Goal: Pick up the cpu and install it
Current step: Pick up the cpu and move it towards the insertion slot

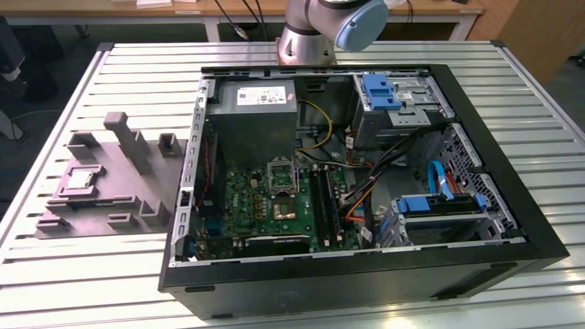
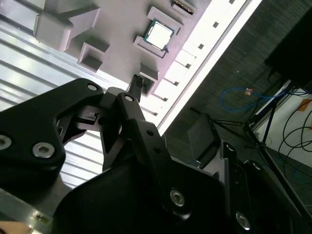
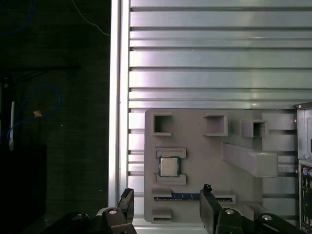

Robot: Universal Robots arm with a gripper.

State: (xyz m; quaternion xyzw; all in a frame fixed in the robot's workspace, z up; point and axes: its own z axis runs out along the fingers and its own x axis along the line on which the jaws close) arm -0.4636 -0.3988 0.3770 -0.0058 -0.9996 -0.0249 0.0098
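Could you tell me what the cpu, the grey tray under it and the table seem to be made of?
The cpu: pale, faintly shiny top, likely metal. The grey tray: matte, uniform, blocky moulded shapes, probably plastic. The table: bright reflective ribbed slats, apparently aluminium.

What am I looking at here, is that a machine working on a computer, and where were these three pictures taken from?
It is a robot arm standing at a slatted metal table. The exterior view looks down on the whole scene: an opened computer case with its green circuit board and, on the exterior view's left, a grey tray. The two wrist views come from cameras riding on the arm. In the first wrist view the gripper, its two black fingers apart and holding nothing, hangs above the tray. The small silvery square resting in a tray pocket is the cpu, not yet picked up.
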